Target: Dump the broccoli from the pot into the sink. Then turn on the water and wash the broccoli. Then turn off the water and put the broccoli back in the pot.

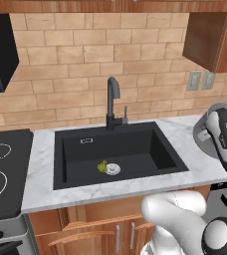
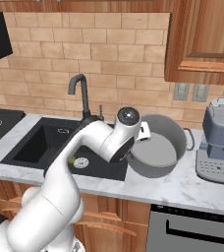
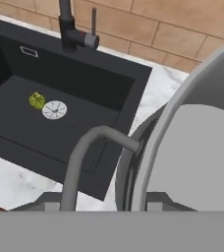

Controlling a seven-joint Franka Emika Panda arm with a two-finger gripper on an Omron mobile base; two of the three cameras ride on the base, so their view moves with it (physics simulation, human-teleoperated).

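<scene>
step: we judge the dump is done. The broccoli (image 1: 102,166) lies in the sink (image 1: 135,130), the pot (image 2: 159,146) looks empty and is tilted, mouth toward the basin, at the sink's right edge.
hand: the hand (image 2: 144,131) is clenched on the pot rim by the loop handle (image 3: 84,157); the hand view shows the rim edge-on between the tips, the handle curving out to one side.
do it well: we level the pot and set it flat on the bench (image 1: 43,187) right of the sink, clear of the basin edge and clear of the coffee machine (image 2: 218,142) near the right end. We release only once the base sits flush; a tilted drop could roll it into the basin.
then: the faucet (image 1: 112,102) lever (image 1: 125,113) sits at the back edge of the sink, just right of the faucet base. No stream is visible, so the water is off.
broccoli look: small, lumpy, yellow-green floret, far smaller than the pot.
broccoli place: on the black sink floor, touching or just beside the left side of the round silver drain (image 1: 112,169), toward the front edge.
risk: the floret is small and low in a deep basin, so later we need a straight descent.
</scene>
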